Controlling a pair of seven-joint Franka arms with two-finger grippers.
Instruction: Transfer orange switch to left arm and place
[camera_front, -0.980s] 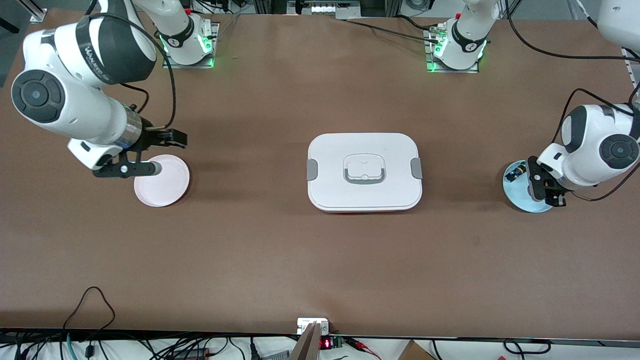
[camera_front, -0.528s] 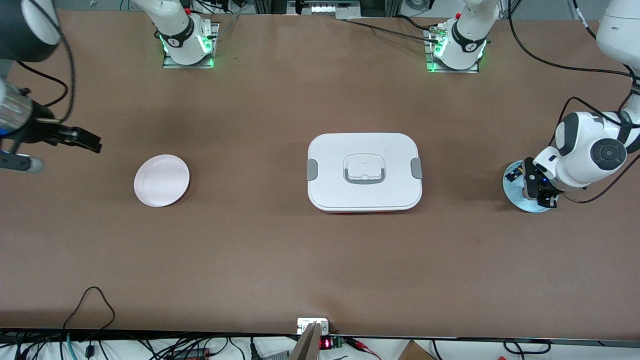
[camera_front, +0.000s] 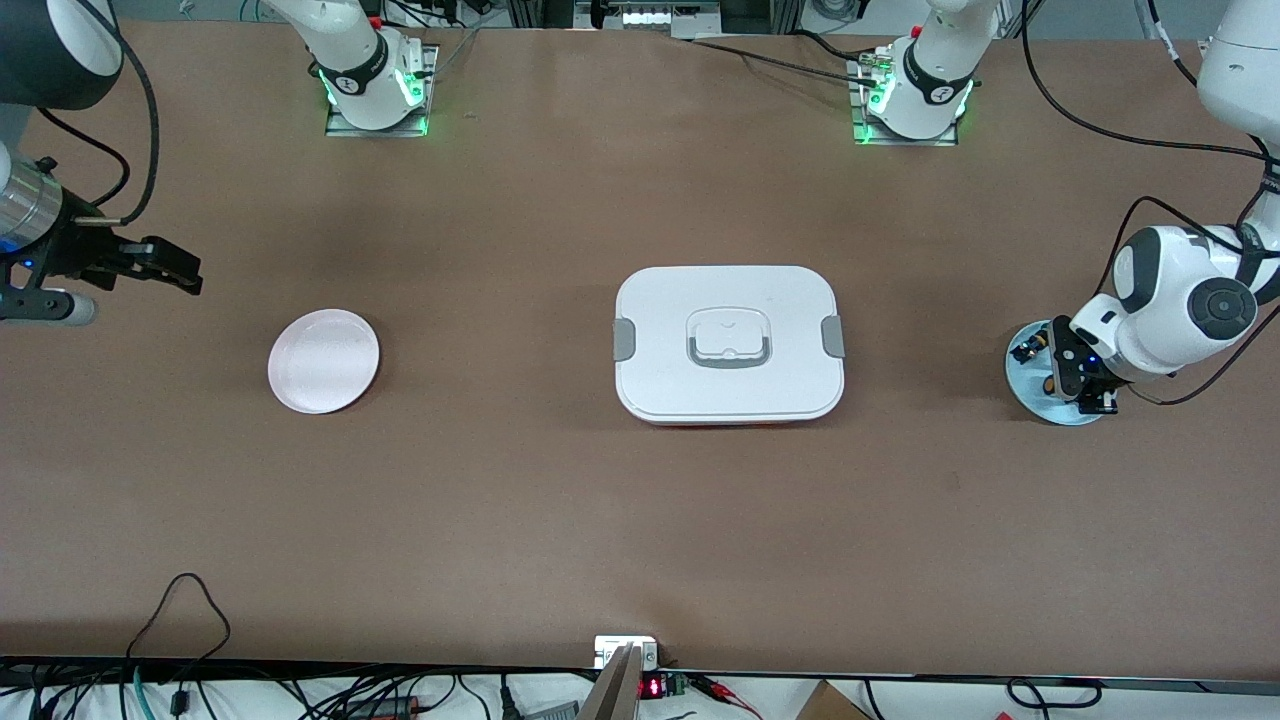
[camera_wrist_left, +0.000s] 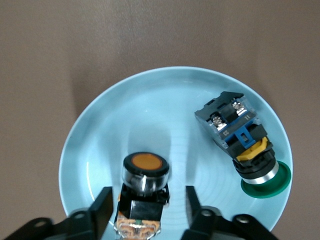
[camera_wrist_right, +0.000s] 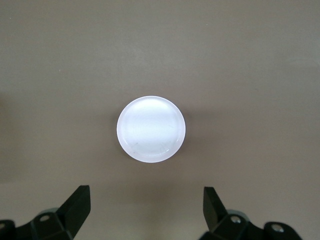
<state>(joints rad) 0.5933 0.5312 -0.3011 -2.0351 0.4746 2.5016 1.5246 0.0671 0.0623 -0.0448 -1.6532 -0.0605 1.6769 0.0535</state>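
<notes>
The right gripper (camera_front: 150, 275) hangs in the air at the right arm's end of the table, jaws spread wide and empty. Nearby lies the pink plate (camera_front: 323, 360), bare. The white box (camera_front: 729, 343) sits mid-table with its lid on. On the blue plate (camera_wrist_left: 165, 120) the orange switch (camera_wrist_left: 142, 192) lies on its side between the left gripper's (camera_wrist_left: 146, 210) parted fingers (camera_wrist_left: 102, 207), gaps on both sides, its long axis running along them, orange button end pointing away from the gripper. A green-capped switch (camera_wrist_left: 242, 142) lies beside it.

table (camera_front: 520, 500): brown
middle: box (camera_front: 729, 343)
right arm's end: pink plate (camera_front: 323, 360)
left arm's end: blue plate (camera_front: 1030, 385)
</notes>
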